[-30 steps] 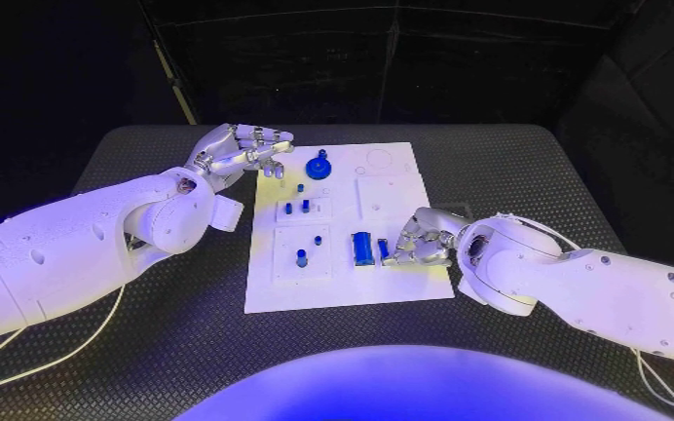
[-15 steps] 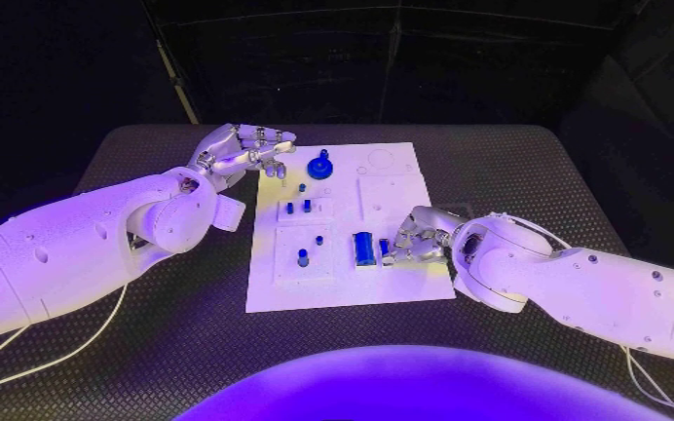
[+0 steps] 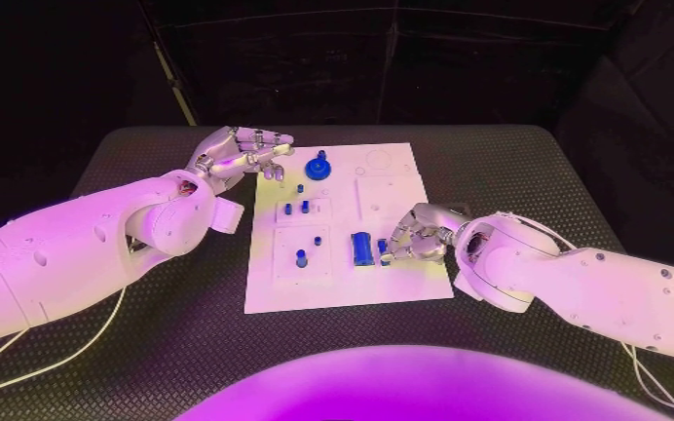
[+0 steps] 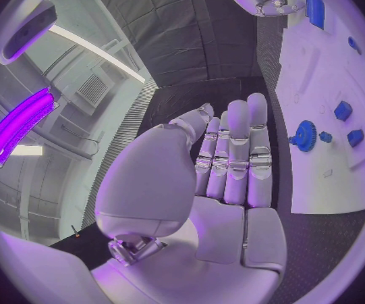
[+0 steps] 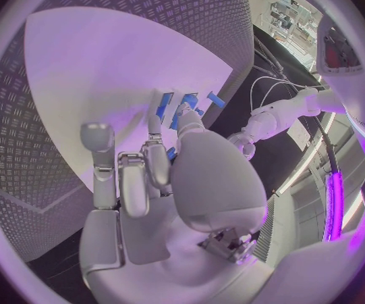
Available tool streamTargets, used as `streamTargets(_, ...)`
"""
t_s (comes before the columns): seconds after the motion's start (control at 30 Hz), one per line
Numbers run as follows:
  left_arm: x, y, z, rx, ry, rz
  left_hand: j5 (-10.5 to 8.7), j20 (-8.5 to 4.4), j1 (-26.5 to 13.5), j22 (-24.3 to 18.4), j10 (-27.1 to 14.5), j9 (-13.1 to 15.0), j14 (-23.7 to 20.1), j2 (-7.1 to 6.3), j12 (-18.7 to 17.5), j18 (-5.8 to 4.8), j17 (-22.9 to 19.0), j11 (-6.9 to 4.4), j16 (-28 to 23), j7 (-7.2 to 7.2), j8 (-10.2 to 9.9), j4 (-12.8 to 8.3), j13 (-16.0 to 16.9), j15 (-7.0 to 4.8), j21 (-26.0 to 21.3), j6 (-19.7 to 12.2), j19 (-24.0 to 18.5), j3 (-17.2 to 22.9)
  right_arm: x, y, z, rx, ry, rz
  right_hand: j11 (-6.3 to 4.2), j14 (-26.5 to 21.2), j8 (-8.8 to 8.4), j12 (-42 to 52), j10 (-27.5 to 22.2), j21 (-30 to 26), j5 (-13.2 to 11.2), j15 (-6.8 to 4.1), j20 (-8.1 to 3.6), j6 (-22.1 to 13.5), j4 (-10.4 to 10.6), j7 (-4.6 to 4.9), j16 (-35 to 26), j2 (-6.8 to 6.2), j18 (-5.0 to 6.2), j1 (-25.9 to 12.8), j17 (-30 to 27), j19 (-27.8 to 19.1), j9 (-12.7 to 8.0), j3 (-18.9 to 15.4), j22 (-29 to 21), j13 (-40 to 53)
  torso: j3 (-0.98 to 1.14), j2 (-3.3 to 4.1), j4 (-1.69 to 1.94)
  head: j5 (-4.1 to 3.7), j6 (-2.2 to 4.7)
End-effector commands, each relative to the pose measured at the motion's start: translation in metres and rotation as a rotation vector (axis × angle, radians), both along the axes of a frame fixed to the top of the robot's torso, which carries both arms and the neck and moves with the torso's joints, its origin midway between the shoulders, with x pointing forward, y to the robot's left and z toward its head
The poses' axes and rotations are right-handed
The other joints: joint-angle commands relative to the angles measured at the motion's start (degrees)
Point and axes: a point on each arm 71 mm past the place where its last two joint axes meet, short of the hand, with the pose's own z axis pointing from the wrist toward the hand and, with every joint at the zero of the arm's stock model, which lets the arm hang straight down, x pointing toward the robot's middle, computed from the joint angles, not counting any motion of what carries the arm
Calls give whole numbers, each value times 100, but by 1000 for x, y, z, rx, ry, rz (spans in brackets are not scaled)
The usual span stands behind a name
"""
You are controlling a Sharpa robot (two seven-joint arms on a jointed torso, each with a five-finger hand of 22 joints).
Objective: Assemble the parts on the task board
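The board (image 3: 347, 228) lay mid-bench (image 3: 534, 177), blue parts standing in it. The right robot hand (image 3: 417, 234) rested at its right edge, fingertips pinching a small part (image 3: 384, 248) beside a larger block (image 3: 362, 248). The left robot hand (image 3: 242, 154) hovered empty, fingers loosely apart, near the gear (image 3: 318, 167).

Dim room, black backdrop; glare on the task board (image 3: 400, 289). Glowing strip lamp (image 4: 17, 125) off to the side. Wrist views bend hard at edges.
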Motion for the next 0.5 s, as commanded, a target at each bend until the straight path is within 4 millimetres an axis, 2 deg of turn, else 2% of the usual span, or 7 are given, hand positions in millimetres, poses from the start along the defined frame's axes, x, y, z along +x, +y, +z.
streamTargets(0.03,1,0,-1,-10,0,-5,-24,28,-43,-20,-58,-9,-28,45,38,69,-11,22,-24,20,-41,15,8,5,-30,-30,22,-39,2,0,8,276,-6,-23,69,325,-115,-823,-461,-535,29,76,74,-197,-16,90,-310,10,148,104,454,-387,-48,-95,-777,-687,-4,-50,4,-43,0)
streamTargets(0.1,2,2,-3,-8,-1,0,-28,33,-75,-31,-71,-10,-35,40,41,67,-14,26,-29,21,-44,33,9,11,-39,-37,19,-60,8,-6,10,391,-3,-65,146,31,-214,-2072,-1165,-1250,86,130,146,-384,-43,165,-979,46,282,209,-463,-864,-98,-160,-1685,-1628,-11,-96,7,-62,0)
streamTargets(0.17,3,3,-4,-8,-2,7,-29,38,-114,-46,-85,-10,-48,33,46,66,-18,28,-39,18,-46,56,9,17,-53,-43,11,-87,17,-13,13,485,-11,-111,189,-242,-270,-2878,-1644,-1497,118,187,184,-493,-77,210,-1638,85,290,317,-1241,-972,-138,-188,-1831,-2254,-15,-133,7,-84,0)
streamTargets(0.23,4,6,-6,-8,-2,17,-26,56,-168,-111,-104,-9,-185,17,65,65,-75,25,-167,1,-50,89,14,32,-133,-57,-74,-147,30,-21,15,566,-22,-161,278,-798,-318,-3305,-2000,-1913,124,281,273,-571,-99,288,-2896,135,283,432,-2575,-1175,-192,-239,-2075,-2623,-19,-167,-1,-108,0)
streamTargets(0.33,7,9,-9,-9,-3,35,-27,131,-244,-386,-162,-11,-589,-10,60,56,-353,50,-755,-8,-66,156,4,103,-466,-103,-439,-294,50,-32,16,676,-38,-242,402,-1363,-374,-3757,-2367,-2428,64,401,402,-627,-109,390,-4196,196,267,538,-3704,-1378,-285,-320,-2388,-3093,-43,-283,-14,-129,0)
streamTargets(0.4,11,11,-12,-12,-5,56,-36,236,-263,-782,-184,-15,-813,-2,-5,55,-693,97,-1478,-12,-96,216,-31,207,-809,-172,-840,-431,66,-38,14,749,-52,-291,533,-1724,-432,-4294,-2697,-2916,-37,553,537,-653,-132,486,-4822,284,246,643,-3991,-1631,-392,-357,-2677,-3647,-67,-389,-16,-148,85)
streamTargets(0.5,17,14,-17,-17,-7,93,-28,476,-228,-1609,-222,-30,-1108,65,-180,29,-1133,242,-2479,-98,-147,286,-119,465,-849,-309,-1818,-591,84,-40,11,814,-72,-331,650,-2182,-544,-4767,-2797,-3489,-229,723,705,-618,-207,546,-5498,375,227,764,-4391,-1979,-563,-388,-3008,-4329,-89,-489,-27,-140,231)
